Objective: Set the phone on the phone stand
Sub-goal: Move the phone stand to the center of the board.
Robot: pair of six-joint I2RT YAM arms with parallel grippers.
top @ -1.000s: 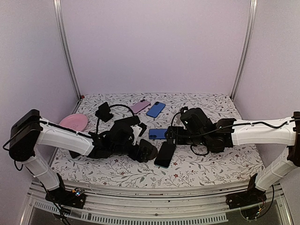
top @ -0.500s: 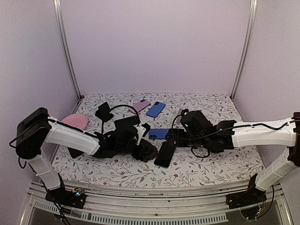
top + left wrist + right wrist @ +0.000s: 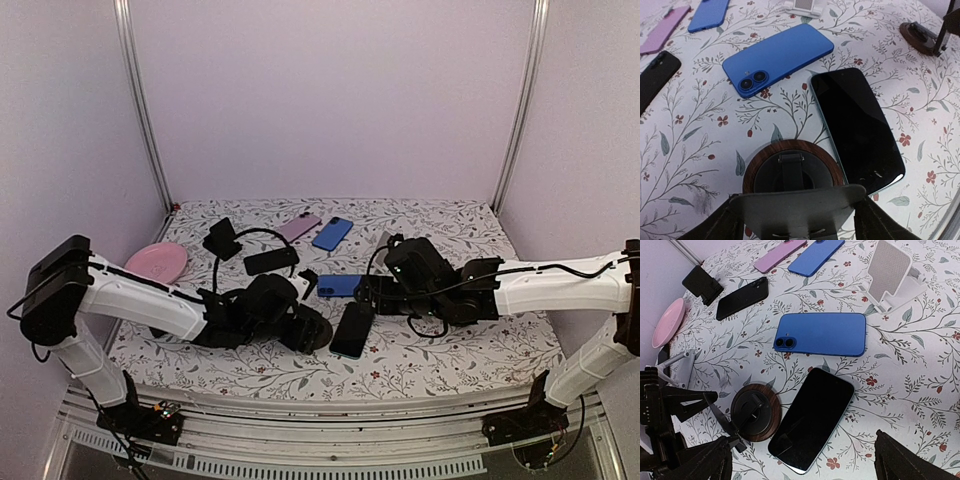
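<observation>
Item: left pincer [image 3: 800, 220], narrowed over the last second about the round wood-rimmed phone stand [image 3: 792, 172]; whether it grips yet cannot be told. Likely steadying the stand for loading.
Item: right pincer [image 3: 804, 450], spread wide, empty.
Item: black glossy slab phone [image 3: 857, 127], flat, face-up, just beside the stand; not yet mounted.
Setting: floral-print counter [image 3: 450, 350]; lilac walls [image 3: 330, 100].

Lab booth: plain walls [image 3: 330, 100], aluminium posts [image 3: 140, 100]
</observation>
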